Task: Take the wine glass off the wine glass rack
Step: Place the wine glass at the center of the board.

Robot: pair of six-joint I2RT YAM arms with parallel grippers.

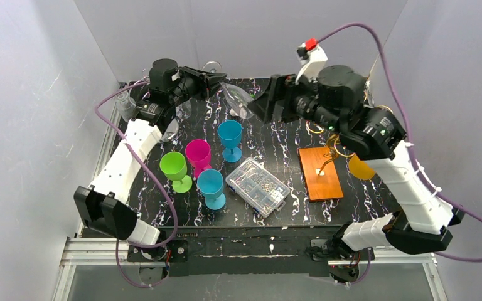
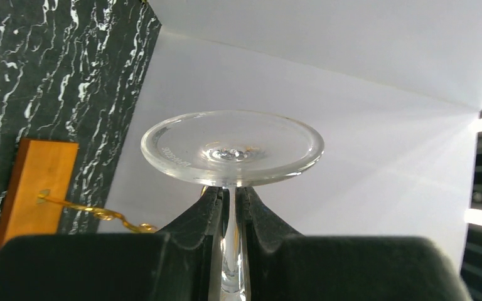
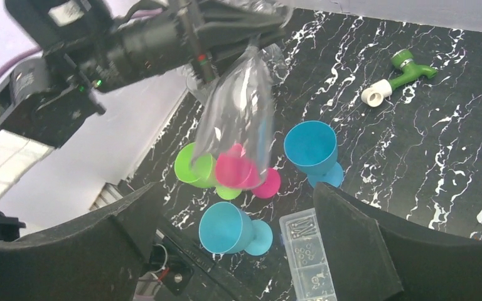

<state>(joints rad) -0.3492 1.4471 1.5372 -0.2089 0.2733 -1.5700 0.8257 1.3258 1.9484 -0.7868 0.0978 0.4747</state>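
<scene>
Pinches wine glass (image 2: 232, 147) stem in left gripper (image 2: 231, 197), clear of wine glass rack (image 1: 321, 172); spreads right gripper (image 3: 235, 191) before bowl, perhaps steadying.

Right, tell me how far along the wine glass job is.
Done: the wine glass is off the wine glass rack, which stands apart to the right. In hand: the left gripper is shut on the stem, holding the glass tilted in the air, while the right gripper is open and faces the bowl. Left: probably only handing it over or setting it down.
</scene>
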